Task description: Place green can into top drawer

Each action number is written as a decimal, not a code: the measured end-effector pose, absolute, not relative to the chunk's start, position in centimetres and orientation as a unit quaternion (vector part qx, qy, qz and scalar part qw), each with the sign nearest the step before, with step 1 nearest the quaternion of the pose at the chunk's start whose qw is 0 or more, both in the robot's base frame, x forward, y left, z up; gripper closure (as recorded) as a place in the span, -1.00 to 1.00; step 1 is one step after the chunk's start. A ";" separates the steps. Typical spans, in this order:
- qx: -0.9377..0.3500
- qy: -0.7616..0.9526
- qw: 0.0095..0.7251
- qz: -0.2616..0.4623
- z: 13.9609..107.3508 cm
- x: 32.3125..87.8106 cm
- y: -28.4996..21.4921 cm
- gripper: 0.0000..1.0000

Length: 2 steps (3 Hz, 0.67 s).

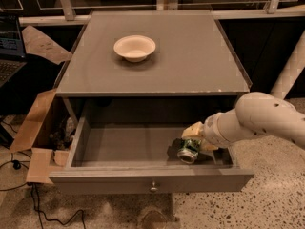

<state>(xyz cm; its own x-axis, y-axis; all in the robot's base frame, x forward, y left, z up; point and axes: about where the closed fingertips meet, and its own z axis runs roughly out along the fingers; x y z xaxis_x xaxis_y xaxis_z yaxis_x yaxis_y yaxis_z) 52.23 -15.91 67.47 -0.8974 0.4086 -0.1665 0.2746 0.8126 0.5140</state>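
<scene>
The top drawer point(119, 181) stands pulled open, with its small round knob point(153, 187) at the middle of the front panel. The green can point(188, 152) is inside the drawer at the right front, tilted, its silver end facing the camera, low over or on the drawer floor. My gripper point(198, 142) reaches in from the right on the white arm point(257, 118). Its yellowish fingers point(193, 130) sit either side of the can and are opening to let it go.
A cream round bowl point(135, 47) sits on the grey cabinet top point(190, 66). An open cardboard box point(35, 132) stands on the floor left of the drawer, with cables beside it. A laptop point(8, 46) is at the far left.
</scene>
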 end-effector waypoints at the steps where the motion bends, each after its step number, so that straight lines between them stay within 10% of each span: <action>1: 0.181 0.942 0.136 0.247 67.5 52.2 -15.9 0.15; 2: 0.181 0.942 0.136 0.247 67.5 52.2 -15.9 -0.29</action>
